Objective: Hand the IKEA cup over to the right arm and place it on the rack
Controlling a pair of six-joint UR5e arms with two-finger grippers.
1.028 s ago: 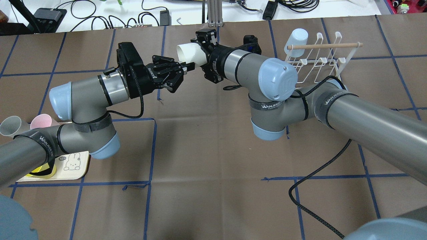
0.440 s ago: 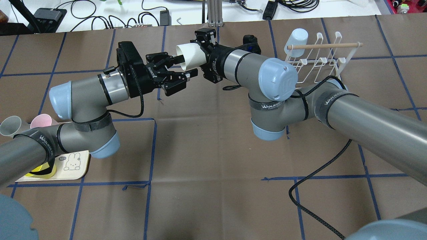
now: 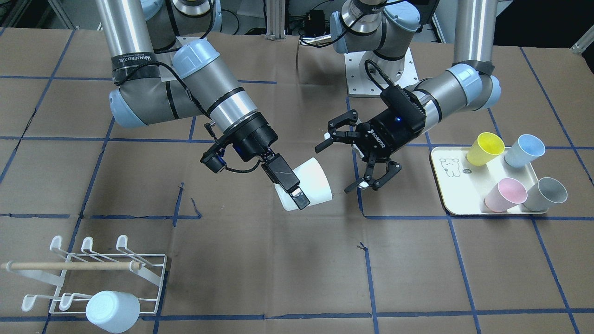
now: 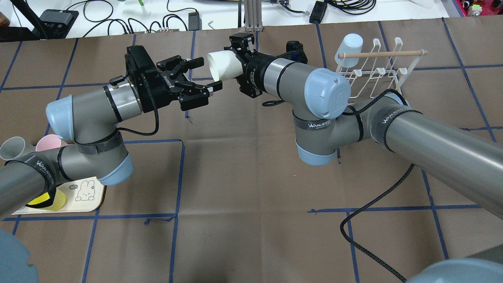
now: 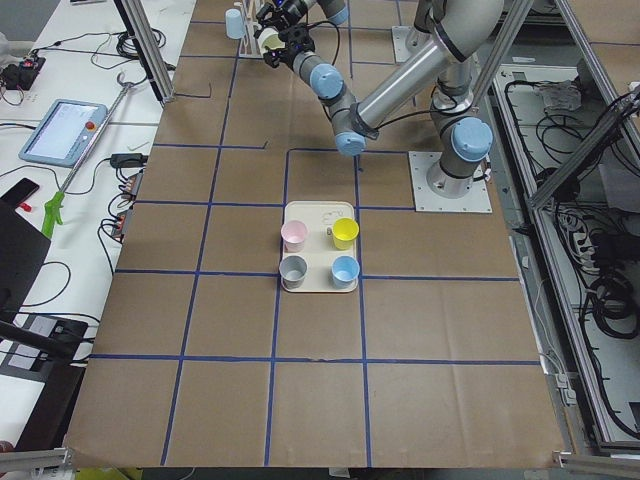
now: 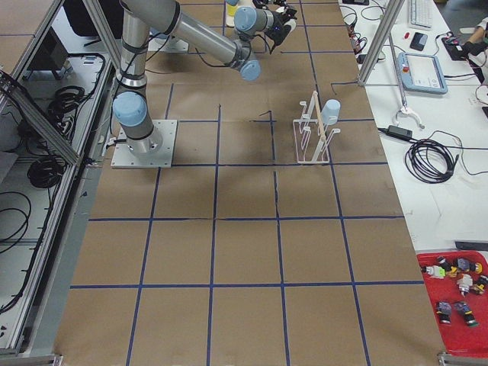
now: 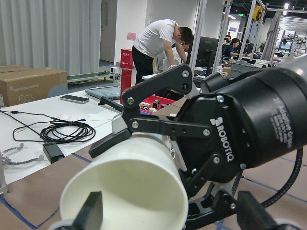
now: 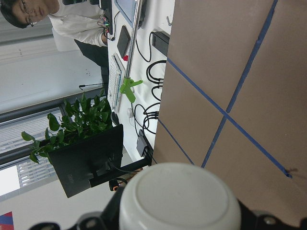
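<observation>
Cup [image 3: 314, 178], white, was held clear of the table [image 3: 278, 278] over its middle, between the two arms. Its long axis lay close to level and ran across the table. The open mouth was turned toward the robot's left, at the left gripper [image 3: 336, 168]. The flat base was turned back toward the wrist of the right arm [image 4: 326, 92]. The right wrist view showed the round base square-on, and the left wrist view looked into the mouth. The right gripper [image 3: 304, 194] was clamped on the cup. One narrow black finger [image 3: 287, 178] lay along the outer wall, and the other was hidden behind the cup. The left gripper was spread wide and carried nothing. Its fingertips stood just short of the rim, and the front view showed a gap between them and the cup, so no contact. The rack [image 3: 69, 266] sat near the table's far edge on the robot's right, well apart from the held cup, with a pale cup [image 3: 112, 311] hung over a prong at one end. The tray [image 3: 448, 185] on the robot's left carried four more: yellow cup [image 3: 485, 148], blue cup [image 3: 524, 150], pink cup [image 3: 506, 195], grey cup [image 3: 545, 195].
</observation>
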